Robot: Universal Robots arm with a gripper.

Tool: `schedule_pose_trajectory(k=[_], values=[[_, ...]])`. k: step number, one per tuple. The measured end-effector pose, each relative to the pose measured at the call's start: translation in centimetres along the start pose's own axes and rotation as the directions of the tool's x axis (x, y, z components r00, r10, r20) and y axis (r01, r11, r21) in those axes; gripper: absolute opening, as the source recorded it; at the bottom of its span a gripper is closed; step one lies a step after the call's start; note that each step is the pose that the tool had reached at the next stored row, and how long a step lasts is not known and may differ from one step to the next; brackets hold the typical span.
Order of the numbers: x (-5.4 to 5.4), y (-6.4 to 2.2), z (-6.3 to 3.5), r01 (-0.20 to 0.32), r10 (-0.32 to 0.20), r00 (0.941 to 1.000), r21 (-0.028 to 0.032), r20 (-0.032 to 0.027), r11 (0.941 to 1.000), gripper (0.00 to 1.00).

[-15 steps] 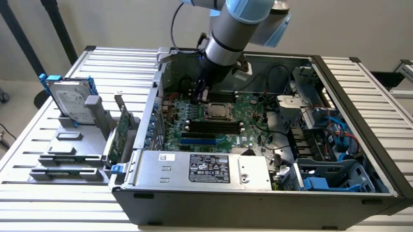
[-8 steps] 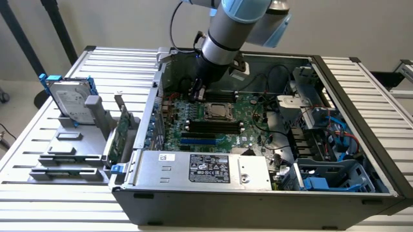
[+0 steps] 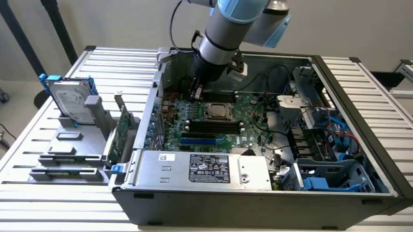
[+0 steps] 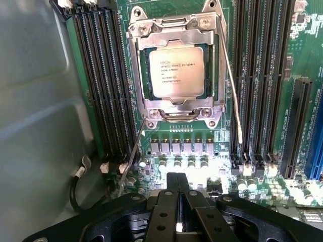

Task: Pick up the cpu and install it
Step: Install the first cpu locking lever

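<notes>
The cpu (image 4: 176, 70), a small square chip with a silver-grey lid and printed text, lies seated in the metal socket frame (image 4: 174, 108) on the green motherboard (image 4: 202, 151). In the exterior view the cpu (image 3: 217, 110) sits mid-board inside the open computer case. My gripper (image 4: 177, 201) hovers over the board beside the socket, apart from the chip, its black fingers pressed together with nothing between them. From outside, the gripper (image 3: 195, 93) hangs just beyond the socket toward the case's back wall.
Black memory slots (image 4: 101, 75) flank the socket on both sides, and thin wire levers (image 4: 232, 91) run alongside it. A hard drive with blue rails (image 3: 69, 99) stands in a grey holder at the exterior view's left. The power supply (image 3: 203, 168) fills the case's front.
</notes>
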State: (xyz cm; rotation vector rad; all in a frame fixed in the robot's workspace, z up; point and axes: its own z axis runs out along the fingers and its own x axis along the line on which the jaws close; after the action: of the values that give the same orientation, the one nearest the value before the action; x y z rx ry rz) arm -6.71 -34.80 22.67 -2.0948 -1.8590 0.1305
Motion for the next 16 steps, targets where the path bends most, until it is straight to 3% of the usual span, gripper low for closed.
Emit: schedule_pose_trajectory(k=[7, 13, 16], values=[[0.2, -0.83, -1.68, -0.029, 0.029, 0.9994, -0.0036, -0.0193, 0.9996, 0.11], [0.4, -1.53, -2.92, -0.047, 0.047, 0.9986, -0.006, -0.0268, 0.9989, 0.11], [0.4, -1.65, -2.9, -0.06, 0.059, 0.9979, -0.0126, -0.0277, 0.9981, 0.11]])
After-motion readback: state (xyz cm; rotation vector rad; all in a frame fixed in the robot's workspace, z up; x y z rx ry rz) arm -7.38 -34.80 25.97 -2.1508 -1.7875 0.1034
